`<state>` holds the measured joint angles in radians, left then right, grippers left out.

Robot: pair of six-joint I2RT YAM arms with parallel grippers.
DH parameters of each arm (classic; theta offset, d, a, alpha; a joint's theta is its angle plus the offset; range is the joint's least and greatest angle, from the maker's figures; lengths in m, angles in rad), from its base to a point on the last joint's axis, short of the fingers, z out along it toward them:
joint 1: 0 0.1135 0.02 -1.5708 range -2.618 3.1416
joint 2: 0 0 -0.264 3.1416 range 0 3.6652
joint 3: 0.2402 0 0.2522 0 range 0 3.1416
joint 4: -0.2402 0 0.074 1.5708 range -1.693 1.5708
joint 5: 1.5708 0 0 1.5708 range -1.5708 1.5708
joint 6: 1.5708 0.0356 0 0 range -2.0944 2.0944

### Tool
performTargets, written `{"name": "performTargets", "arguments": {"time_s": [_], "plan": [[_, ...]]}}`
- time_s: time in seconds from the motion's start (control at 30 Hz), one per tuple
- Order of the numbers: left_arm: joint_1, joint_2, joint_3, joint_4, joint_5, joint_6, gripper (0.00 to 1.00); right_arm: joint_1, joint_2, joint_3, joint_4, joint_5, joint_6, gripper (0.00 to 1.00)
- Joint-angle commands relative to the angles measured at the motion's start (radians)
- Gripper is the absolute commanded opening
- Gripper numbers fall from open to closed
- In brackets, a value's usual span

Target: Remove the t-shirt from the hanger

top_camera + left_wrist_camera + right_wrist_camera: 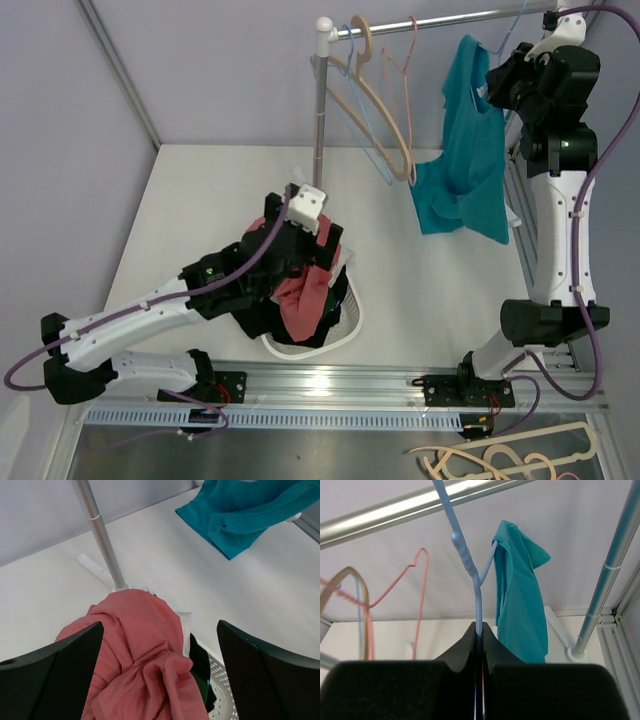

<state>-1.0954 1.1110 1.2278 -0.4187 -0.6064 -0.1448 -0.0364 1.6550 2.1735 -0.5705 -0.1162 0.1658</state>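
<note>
Right hand [479, 632] clamped on one arm of blue hanger [462, 555], just below its neck. Teal t-shirt [470, 150] hangs bunched off the other arm of that hanger, beside the hand, lower folds down near the bench [200, 200]. Spare hangers [375, 100], beige, pink and blue, hang along the rail toward the upright pole [320, 110]. Left hand [159, 630] has fingers wide apart, poised over red garment [140, 655] heaped in white basket [222, 702], well apart from the t-shirt
</note>
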Motion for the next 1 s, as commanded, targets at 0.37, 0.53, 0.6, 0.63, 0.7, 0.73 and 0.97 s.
{"name": "performTargets", "arguments": {"time_s": [0.37, 0.53, 0.6, 0.63, 0.7, 0.73, 0.97], "plan": [[-0.408, 0.254, -0.089, 1.028, -0.290, 0.796, 0.99, 0.135, -0.296, -0.076, -0.152, 0.274, 0.170, 0.00], [-0.485, 0.314, -0.195, 1.336, -0.193, 0.970, 1.00, 0.159, -0.345, -0.133, -0.178, 0.328, 0.227, 0.00], [-0.497, 0.326, -0.188, 1.342, -0.170, 0.966, 1.00, 0.159, -0.351, -0.127, -0.189, 0.345, 0.225, 0.00], [-0.503, 0.328, -0.198, 1.341, -0.153, 0.962, 1.00, 0.159, -0.351, -0.123, -0.199, 0.351, 0.225, 0.00], [-0.524, 0.319, -0.220, 1.363, -0.080, 0.949, 0.99, 0.159, -0.350, -0.112, -0.204, 0.357, 0.225, 0.00], [-0.531, 0.313, -0.249, 1.354, -0.046, 0.933, 0.99, 0.159, -0.347, -0.109, -0.207, 0.365, 0.227, 0.00], [-0.535, 0.303, -0.215, 1.198, 0.140, 0.785, 0.99, 0.159, -0.324, -0.060, -0.238, 0.345, 0.253, 0.00]]}}
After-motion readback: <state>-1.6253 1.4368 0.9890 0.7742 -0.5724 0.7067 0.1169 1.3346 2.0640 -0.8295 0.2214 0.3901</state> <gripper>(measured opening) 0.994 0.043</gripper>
